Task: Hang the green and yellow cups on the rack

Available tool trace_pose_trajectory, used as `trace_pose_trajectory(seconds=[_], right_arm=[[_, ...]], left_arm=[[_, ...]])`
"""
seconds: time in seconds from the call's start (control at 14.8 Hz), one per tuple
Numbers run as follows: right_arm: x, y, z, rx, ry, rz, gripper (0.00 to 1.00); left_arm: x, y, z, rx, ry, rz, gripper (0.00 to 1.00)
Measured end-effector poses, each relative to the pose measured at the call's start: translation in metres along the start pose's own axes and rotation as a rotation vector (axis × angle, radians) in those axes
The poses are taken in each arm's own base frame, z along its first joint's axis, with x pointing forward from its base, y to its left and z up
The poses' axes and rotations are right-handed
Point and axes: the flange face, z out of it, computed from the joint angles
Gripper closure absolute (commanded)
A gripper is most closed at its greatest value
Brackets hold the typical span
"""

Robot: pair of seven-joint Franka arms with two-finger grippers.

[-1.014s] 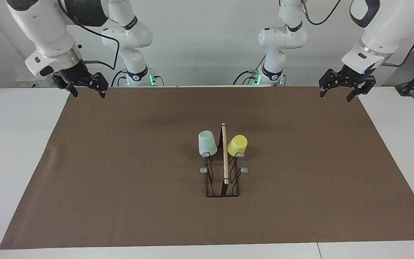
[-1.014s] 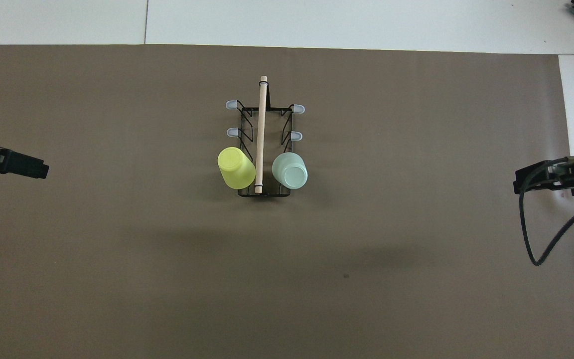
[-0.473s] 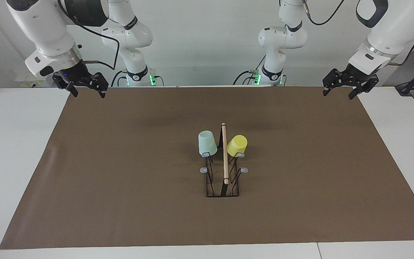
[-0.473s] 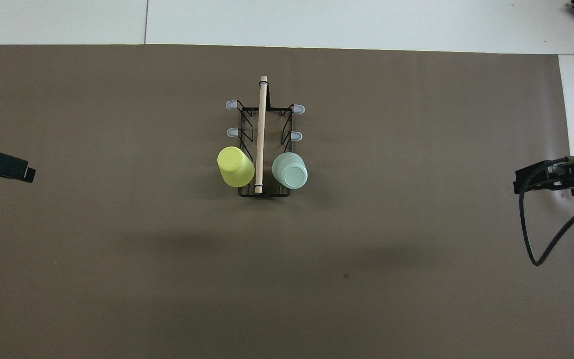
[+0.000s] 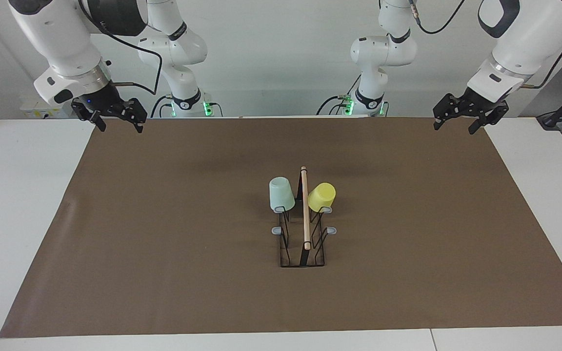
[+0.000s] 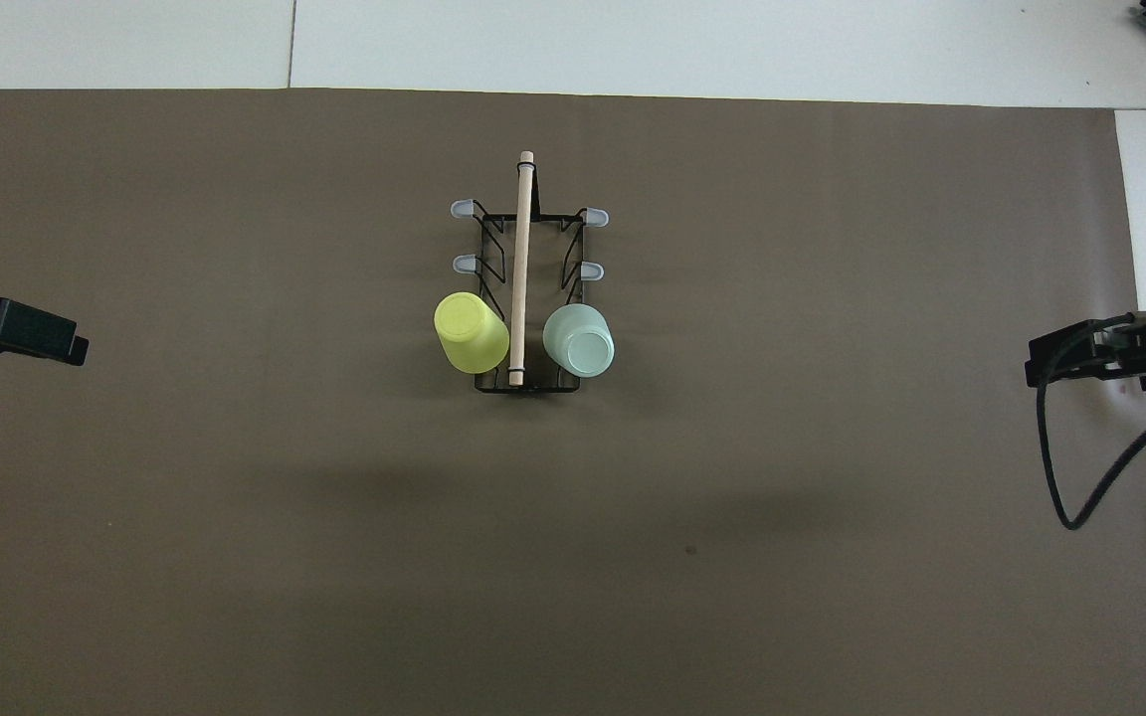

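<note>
Facing view, from its left edge across: the right hand [image 5: 118,122] hangs spread and empty at the upper left over the corner of the brown mat [image 5: 164,243] on the white bench [image 5: 17,219], unmoved over the last second. At centre the black wire rack with its light wooden rod handle [image 5: 304,229] carries the pale mint green plastic cup [image 5: 281,194] and the bright yellow plastic cup [image 5: 322,197], both upturned on prongs. At the upper right the left hand [image 5: 454,124], also spread and empty, has shifted slightly and tilted, so the hanging looks finished.

Brown mat [image 5: 173,243] over white table [image 5: 22,204]
</note>
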Motion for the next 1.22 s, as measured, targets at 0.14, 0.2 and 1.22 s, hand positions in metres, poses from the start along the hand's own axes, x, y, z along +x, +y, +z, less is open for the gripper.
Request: trace_pose_trajectory(seconds=[0.14,0.2,1.22], right_arm=[[0.0,0.0,0.0,0.0,0.0,0.0,0.0],[0.0,0.0,0.0,0.0,0.0,0.0,0.0],[0.0,0.0,0.0,0.0,0.0,0.0,0.0]], left_arm=[[0.001,0.008,0.0,0.012,-0.002,-0.013,0.0],[0.001,0.008,0.0,0.013,-0.002,-0.02,0.0],[-0.002,-0.009,-0.005,0.015,0.02,-0.05,0.0]])
